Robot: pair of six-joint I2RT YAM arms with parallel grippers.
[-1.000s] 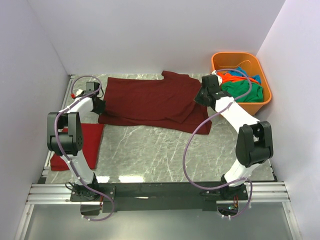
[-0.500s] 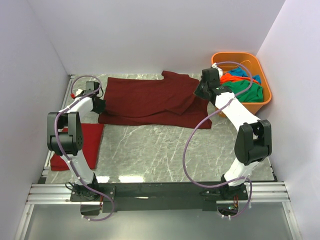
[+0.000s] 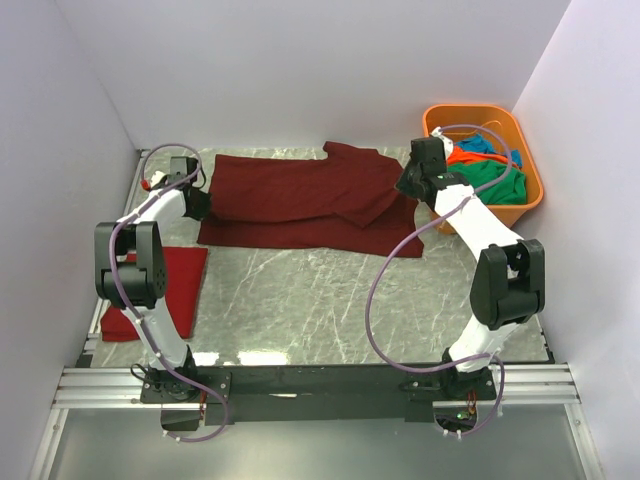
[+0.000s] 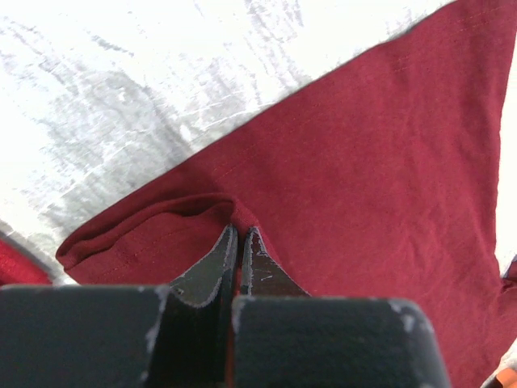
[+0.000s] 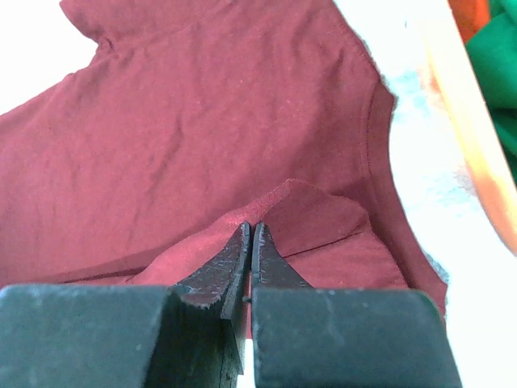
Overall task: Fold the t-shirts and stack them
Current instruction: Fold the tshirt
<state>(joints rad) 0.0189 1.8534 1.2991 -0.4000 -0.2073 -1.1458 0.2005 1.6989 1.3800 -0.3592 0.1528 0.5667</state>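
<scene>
The dark maroon t-shirt [image 3: 300,195] lies spread across the back of the table, its near long edge folded up over itself. My left gripper [image 3: 196,203] is shut on the shirt's left edge; the left wrist view shows the cloth [image 4: 363,162] pinched at the fingertips [image 4: 240,230]. My right gripper [image 3: 405,185] is shut on the shirt's right edge, with a raised fold of cloth [image 5: 315,206] at its tips [image 5: 251,226]. A bright red t-shirt [image 3: 165,285] lies folded at the left. Green [image 3: 490,182], orange [image 3: 462,155] and blue [image 3: 488,145] shirts sit in the tub.
The orange plastic tub [image 3: 520,135] stands at the back right, just beside my right arm. White walls close in the back and both sides. The marble table [image 3: 330,300] stretches in front of the maroon shirt.
Both grippers have moved toward the back wall with the shirt's near edge, so the fold has grown and the shirt's front edge sits farther back.
</scene>
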